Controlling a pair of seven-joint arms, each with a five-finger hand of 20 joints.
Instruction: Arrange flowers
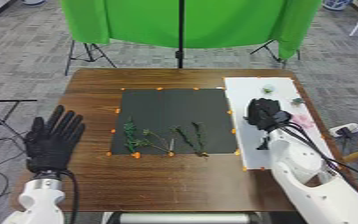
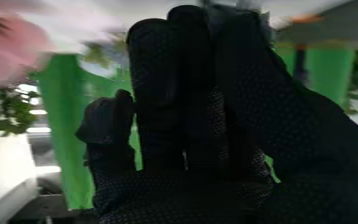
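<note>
Spread wide with straight fingers, the left hand (image 1: 51, 142) is at the left side of the brown wooden desk (image 1: 91, 185). Thin green stems (image 1: 183, 137), some feathery, lie near the lower edge of a flat dark mat (image 1: 158, 105). Over the smooth white board (image 1: 244, 92) is the right hand (image 1: 264, 114); whether it holds anything, I cannot tell. Picking looks like the step: grip low, squeeze lightly, lift without dragging. Just beside it, the pink flower (image 1: 302, 121) looks round, soft and easily crushed.
</note>
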